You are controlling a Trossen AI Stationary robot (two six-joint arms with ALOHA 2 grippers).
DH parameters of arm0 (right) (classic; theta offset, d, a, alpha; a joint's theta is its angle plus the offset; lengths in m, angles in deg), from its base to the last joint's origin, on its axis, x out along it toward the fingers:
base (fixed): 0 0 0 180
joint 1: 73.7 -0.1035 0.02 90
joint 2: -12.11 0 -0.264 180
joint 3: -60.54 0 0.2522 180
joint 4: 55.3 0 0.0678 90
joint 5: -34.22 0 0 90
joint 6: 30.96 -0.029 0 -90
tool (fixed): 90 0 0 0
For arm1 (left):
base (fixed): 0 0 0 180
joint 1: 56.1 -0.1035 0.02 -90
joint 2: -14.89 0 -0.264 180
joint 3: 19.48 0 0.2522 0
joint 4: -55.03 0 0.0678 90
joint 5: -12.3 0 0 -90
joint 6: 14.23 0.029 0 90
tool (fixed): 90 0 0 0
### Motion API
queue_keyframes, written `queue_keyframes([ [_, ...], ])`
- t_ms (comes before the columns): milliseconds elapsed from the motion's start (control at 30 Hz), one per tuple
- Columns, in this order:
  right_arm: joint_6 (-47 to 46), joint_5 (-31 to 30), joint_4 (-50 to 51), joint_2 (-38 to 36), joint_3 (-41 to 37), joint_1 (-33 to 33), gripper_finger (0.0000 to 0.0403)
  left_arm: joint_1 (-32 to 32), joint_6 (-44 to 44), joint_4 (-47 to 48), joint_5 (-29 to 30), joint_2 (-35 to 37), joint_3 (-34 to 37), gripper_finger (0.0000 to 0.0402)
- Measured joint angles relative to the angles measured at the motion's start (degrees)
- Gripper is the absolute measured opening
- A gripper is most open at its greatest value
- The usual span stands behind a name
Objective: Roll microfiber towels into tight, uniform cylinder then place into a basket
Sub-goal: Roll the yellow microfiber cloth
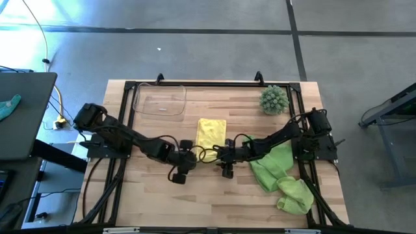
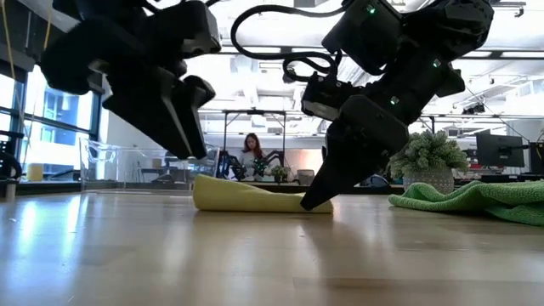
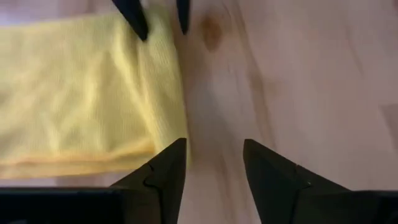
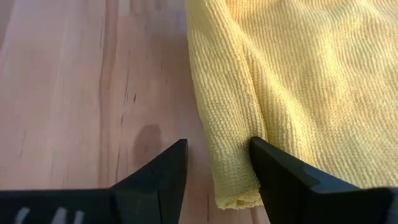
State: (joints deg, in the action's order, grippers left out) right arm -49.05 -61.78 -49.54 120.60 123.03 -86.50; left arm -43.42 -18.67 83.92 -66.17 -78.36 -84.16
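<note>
The pale yellow towel point(image 1: 211, 132) lies folded flat on the table's middle, with a rolled fold point(image 4: 233, 155) along one side near its near edge. My left gripper point(image 3: 214, 155) hangs open above the table beside the towel's near left corner, clear of the cloth point(image 2: 189, 144). My right gripper point(image 4: 217, 155) is open and low at the near right corner, its fingers astride the rolled fold. Two light green towels point(image 1: 273, 166) lie crumpled at the right. The clear basket point(image 1: 159, 101) stands at the far left. My right gripper slants down from the table's right, fingertips at table height by the yellow towel's end point(image 2: 313, 201). One finger point(image 4: 273, 171) lies over the cloth beside the rolled fold point(image 4: 239, 177); the other point(image 4: 168, 171) is over bare wood. The fold is not pinched and lies flat.
A spiky green plant point(image 1: 273, 99) stands at the far right corner. The second green towel point(image 1: 296, 196) lies near the front right edge. Bare wood spreads along the near side and at the left. A person sits in the room beyond the table point(image 2: 252, 153).
</note>
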Motion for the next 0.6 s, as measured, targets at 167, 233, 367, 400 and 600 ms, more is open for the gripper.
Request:
queue_keyframes([
  [167, -0.1, 0.0, -0.3, 0.0, -0.1, 0.0, 0.0167, 0.5, 0.2, -4.7, 3.4, -2.8, -0.2, 0.0162],
  [233, -0.1, -0.1, -0.4, 0.0, -0.1, 0.0, 0.0167, 0.5, 0.2, -4.1, 3.4, -3.7, 0.1, 0.0165],
  [367, -0.1, -0.1, -0.6, 0.0, -0.1, 0.0, 0.0167, 0.4, 2.6, -6.5, 4.8, -6.5, 0.0, 0.0166],
  [400, -0.2, -0.1, -0.6, 0.0, -0.1, -0.1, 0.0167, 0.4, 3.1, -7.5, 5.9, -7.3, 0.0, 0.0165],
  [600, -1.3, -0.2, -0.9, 0.0, -0.1, 0.0, 0.0167, -0.9, 4.2, -8.5, 8.8, -9.5, 0.0, 0.0167],
])
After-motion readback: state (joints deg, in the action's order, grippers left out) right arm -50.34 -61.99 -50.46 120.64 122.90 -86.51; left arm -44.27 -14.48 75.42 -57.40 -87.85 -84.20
